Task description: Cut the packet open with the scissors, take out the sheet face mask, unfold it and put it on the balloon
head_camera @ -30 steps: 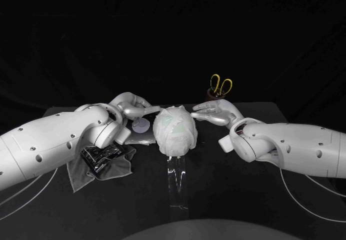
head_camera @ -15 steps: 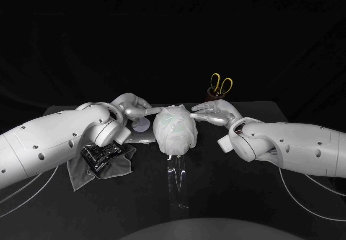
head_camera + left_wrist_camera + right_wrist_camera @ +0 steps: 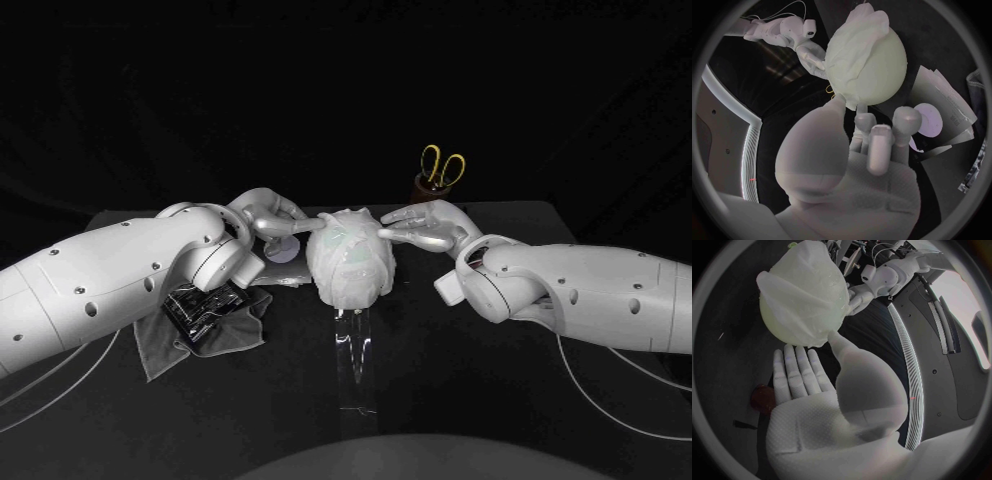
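Right robot hand (image 3: 423, 225) is flat and loose, fingers apart, thumb tip touching the sheet face mask (image 3: 351, 258); the mask lies over the balloon (image 3: 887, 67) in the middle of the table (image 3: 476, 360); left robot hand (image 3: 268, 220) touches the mask's other side; whether it pinches, I cannot tell.

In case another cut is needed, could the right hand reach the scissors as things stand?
Probably yes: the scissors stand in a holder just behind the right hand, nothing between them, though that hand is at the balloon.
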Available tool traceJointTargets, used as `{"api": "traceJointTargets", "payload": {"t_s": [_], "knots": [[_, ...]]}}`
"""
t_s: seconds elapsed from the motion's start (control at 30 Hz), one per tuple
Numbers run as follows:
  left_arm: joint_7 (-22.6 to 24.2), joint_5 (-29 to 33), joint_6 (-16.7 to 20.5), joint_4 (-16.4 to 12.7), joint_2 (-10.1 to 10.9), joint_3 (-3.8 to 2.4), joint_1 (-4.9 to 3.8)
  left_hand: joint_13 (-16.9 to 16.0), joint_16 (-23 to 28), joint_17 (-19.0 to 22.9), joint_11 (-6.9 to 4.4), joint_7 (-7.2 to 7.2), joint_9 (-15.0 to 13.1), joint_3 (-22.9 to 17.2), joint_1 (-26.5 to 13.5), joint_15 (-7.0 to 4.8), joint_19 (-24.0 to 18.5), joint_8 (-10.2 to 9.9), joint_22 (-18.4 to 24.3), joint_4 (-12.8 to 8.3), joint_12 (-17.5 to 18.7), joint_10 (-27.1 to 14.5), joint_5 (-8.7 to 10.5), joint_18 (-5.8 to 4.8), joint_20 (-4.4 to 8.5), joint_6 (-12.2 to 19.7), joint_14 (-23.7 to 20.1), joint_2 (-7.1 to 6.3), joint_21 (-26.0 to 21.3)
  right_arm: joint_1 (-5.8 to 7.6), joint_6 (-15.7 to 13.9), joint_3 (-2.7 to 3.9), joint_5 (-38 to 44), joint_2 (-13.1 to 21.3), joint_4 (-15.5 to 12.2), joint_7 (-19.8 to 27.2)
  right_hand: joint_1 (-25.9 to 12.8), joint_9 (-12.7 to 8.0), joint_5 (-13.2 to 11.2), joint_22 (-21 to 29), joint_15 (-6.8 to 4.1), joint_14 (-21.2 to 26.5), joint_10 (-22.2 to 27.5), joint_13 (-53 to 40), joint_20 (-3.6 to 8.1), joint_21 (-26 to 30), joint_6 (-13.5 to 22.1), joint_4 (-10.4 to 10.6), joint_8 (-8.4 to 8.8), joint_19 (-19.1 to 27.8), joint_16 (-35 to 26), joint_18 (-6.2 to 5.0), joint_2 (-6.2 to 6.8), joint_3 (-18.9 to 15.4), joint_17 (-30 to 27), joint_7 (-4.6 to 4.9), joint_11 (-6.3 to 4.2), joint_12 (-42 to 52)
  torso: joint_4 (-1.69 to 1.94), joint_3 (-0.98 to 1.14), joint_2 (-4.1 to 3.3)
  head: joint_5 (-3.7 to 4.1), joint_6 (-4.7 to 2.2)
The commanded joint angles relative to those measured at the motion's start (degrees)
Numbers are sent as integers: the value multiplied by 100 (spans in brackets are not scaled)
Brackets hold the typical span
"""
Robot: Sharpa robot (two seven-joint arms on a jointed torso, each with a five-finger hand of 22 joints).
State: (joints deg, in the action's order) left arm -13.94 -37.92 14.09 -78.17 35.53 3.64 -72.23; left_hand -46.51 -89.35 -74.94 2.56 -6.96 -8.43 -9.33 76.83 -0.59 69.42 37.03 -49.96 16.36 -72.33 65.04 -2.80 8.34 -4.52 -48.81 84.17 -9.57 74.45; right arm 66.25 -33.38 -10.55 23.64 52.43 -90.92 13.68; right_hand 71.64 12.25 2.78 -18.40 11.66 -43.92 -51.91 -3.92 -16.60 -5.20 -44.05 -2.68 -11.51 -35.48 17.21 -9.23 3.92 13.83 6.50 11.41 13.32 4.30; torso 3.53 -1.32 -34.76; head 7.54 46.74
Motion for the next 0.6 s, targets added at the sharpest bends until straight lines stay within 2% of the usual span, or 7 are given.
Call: {"api": "traceJointTargets", "payload": {"t_s": [0.03,0.37,0.5,0.57,0.6], "knots": [[-55,-23,-150,15,-28,-5,-8,-4,-16,-115,11,-10,9,45,43,-38,52,-28,-8,0,-31,46,5,-97,0,-22,180,7,40,-5,119,4,87,-8,-20,-13,66,-6,-2,16,6,-48,-37,8,-4,39,-6,4,32,36,-33,64,-2,-41,-10,516,10,-33,-1,0,6,3,8],[-103,-35,-226,15,-40,-5,-9,-130,-17,-140,4,-2,19,50,128,-43,54,-33,-20,-4,-90,135,5,-99,6,-58,190,47,54,-10,128,4,95,-17,-18,-33,73,-6,-2,25,7,-50,-40,10,-4,45,-11,2,33,45,-41,65,-6,-47,-12,516,11,-36,3,0,-1,8,23],[-51,56,-238,16,-44,-6,-9,-153,-17,-173,-12,13,31,-27,279,-55,52,-45,-29,-19,-100,159,5,-99,14,-96,201,178,64,-12,131,4,97,-22,-24,-40,75,-4,-2,29,7,-51,-41,11,-3,48,-18,2,32,49,-45,65,-9,-50,-14,516,11,-37,3,-2,2,7,28],[-9,116,-237,14,-46,-6,-9,-186,-19,-245,-56,57,41,-242,606,-84,60,-52,-56,-133,-104,185,2,-100,30,-145,222,374,79,-13,134,3,99,-25,-25,-43,77,-3,-2,32,8,-51,-41,12,-3,49,-22,1,31,54,-46,66,-10,-50,-14,516,11,-37,4,-1,5,6,35],[7,141,-238,12,-47,-6,-9,-200,-19,-265,-62,62,46,-287,671,-92,58,-58,-57,-157,-106,195,3,-100,36,-157,228,398,81,-13,134,3,100,-26,-26,-43,77,-3,-2,32,8,-51,-41,12,-3,49,-22,1,31,54,-46,66,-10,-50,-14,516,11,-37,4,-1,5,6,35]]}}
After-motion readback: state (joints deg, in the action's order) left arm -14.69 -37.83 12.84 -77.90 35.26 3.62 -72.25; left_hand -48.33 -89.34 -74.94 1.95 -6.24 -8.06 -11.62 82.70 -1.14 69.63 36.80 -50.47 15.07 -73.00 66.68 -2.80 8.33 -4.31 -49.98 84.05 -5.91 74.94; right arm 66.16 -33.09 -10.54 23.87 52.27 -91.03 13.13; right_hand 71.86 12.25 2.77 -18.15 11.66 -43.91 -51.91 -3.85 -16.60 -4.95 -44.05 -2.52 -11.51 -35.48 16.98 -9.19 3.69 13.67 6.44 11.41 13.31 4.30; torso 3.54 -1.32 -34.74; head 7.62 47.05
